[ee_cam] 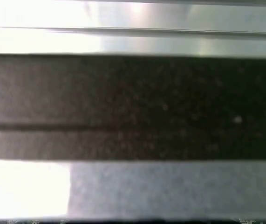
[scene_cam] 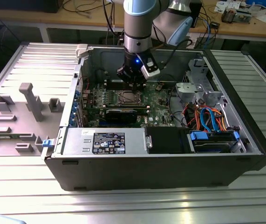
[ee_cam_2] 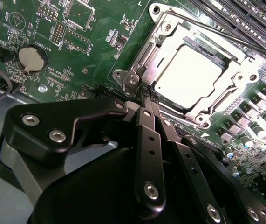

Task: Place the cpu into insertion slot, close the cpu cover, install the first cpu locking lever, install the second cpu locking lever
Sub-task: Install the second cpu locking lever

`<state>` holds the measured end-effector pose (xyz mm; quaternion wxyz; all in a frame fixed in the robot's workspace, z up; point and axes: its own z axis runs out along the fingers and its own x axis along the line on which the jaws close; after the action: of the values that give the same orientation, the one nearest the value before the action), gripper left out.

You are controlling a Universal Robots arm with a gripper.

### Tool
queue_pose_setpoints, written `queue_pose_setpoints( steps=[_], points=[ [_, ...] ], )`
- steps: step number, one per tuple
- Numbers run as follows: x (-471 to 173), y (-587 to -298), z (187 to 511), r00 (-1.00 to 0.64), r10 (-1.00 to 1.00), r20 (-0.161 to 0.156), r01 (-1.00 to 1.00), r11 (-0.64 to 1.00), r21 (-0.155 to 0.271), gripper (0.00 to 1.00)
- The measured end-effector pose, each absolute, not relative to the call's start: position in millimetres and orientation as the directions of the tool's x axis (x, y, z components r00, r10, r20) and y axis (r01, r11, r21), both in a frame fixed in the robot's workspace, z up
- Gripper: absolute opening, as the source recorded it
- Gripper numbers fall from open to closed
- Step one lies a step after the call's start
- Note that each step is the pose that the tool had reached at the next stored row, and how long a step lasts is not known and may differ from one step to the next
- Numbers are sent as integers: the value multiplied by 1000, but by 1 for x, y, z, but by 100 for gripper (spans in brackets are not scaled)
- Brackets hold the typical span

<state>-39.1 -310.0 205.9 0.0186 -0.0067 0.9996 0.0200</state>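
Note:
The cpu [ee_cam_2: 186, 77], silvery on top, lies flat in the insertion slot [scene_cam: 127, 97] on the green motherboard. The cpu cover [ee_cam_2: 144, 58], a thin silver frame, lies down around it with the chip showing through its window. A thin lever rod [ee_cam_2: 207, 29] runs along one side of the socket. My gripper [ee_cam_2: 149, 96] is shut, its black fingertips pressed together at one corner of the socket, right by the frame's edge. In the exterior view my gripper [scene_cam: 133, 83] hangs just above the socket inside the open computer case.
Long memory slots [ee_cam_2: 244, 18] run beside the socket, and a coin battery [ee_cam_2: 32, 58] sits on the board. A black card [scene_cam: 121, 113], the power supply [scene_cam: 105, 140] and a drive cage with cables [scene_cam: 207, 116] crowd the case. A grey fixture [scene_cam: 25, 107] stands outside, on the exterior view's left.

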Motion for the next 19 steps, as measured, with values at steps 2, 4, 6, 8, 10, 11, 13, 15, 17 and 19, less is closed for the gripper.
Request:
queue_pose_setpoints(
  steps=[2,4,6,8,10,11,13,15,17,19],
  points=[
    [-39,-311,206,-999,-12,-37,-14,999,40,11],
    [-39,-313,206,-999,-12,-38,-14,999,40,11],
    [-39,-314,206,-999,-12,-38,-14,999,40,11],
    [-39,-318,206,-999,-12,-38,-14,999,40,11],
    [-39,-320,206,-999,-12,-38,-14,999,40,11],
    [-39,-322,206,-999,-13,-38,-14,999,40,11],
    [-39,-324,206,-999,-12,-38,-14,999,40,11],
    [-39,-327,206,-999,-12,-37,-14,999,40,11],
    [-39,-328,206,-999,-12,-38,-14,999,40,11],
    [-39,-328,209,-999,-12,-38,-14,999,40,11]
  ],
)
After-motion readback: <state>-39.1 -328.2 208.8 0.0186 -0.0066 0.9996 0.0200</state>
